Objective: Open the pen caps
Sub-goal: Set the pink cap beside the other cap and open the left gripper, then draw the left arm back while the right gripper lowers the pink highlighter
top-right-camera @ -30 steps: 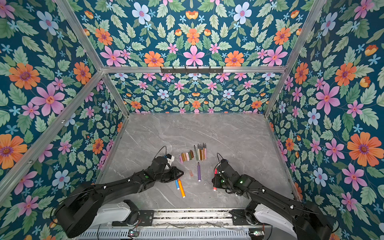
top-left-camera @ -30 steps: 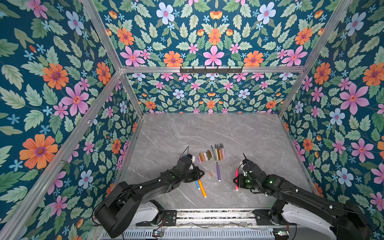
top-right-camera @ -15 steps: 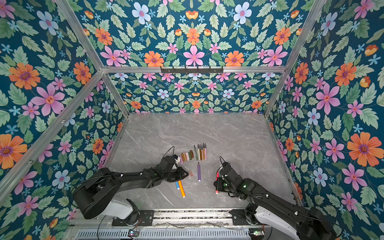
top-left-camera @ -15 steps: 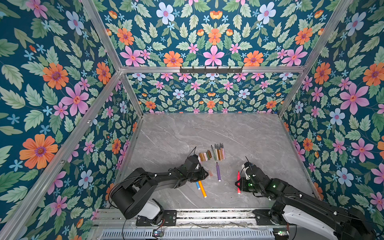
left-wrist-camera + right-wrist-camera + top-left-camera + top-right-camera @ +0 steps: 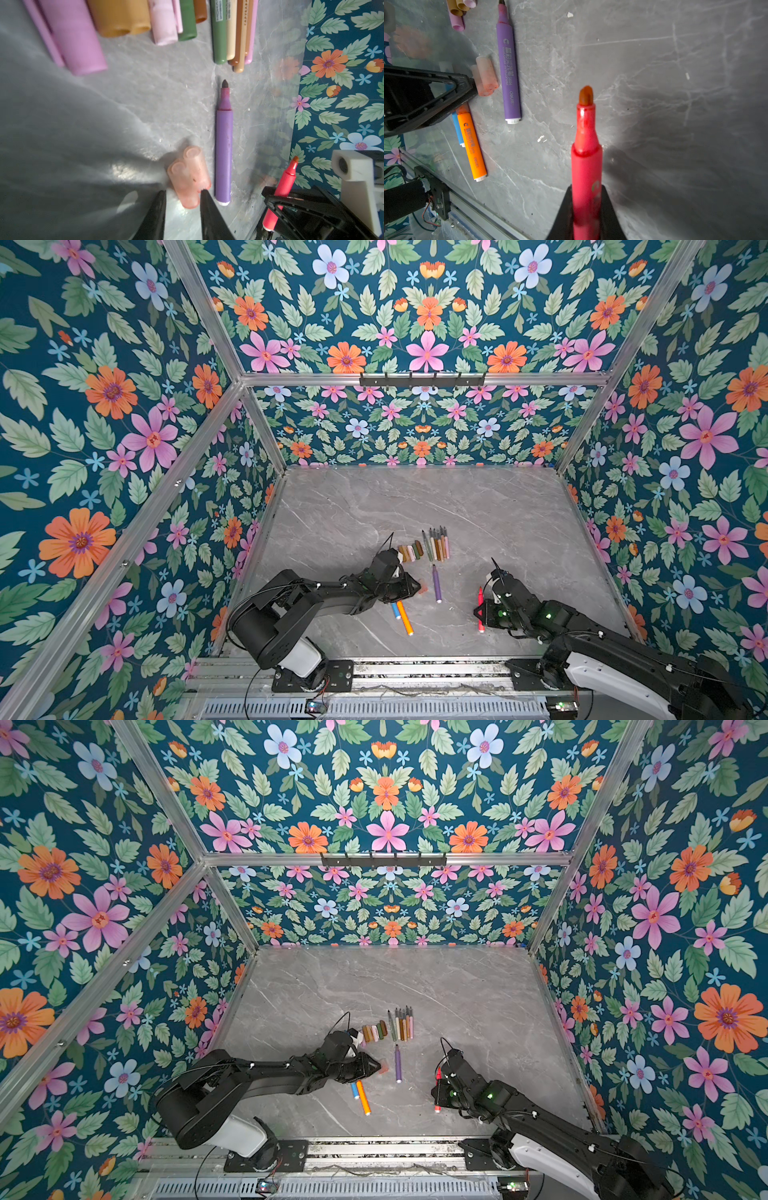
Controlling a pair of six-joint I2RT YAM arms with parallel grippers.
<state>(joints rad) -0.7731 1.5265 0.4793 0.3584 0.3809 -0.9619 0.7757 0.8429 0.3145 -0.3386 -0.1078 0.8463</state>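
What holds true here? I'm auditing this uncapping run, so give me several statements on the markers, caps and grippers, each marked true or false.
1. The right gripper is shut on the red marker, whose tip is bare. True.
2. The purple marker wears a cap. False: its dark tip is bare.
3. Two translucent reddish caps lie side by side next to the purple marker. True.
4. The left gripper holds the orange marker. False: that marker lies on the table; the gripper's parted jaws sit at the translucent reddish caps.
5. In both top views, the row of caps lies right of the thin pens. False: the row of caps lies left of the thin pens.
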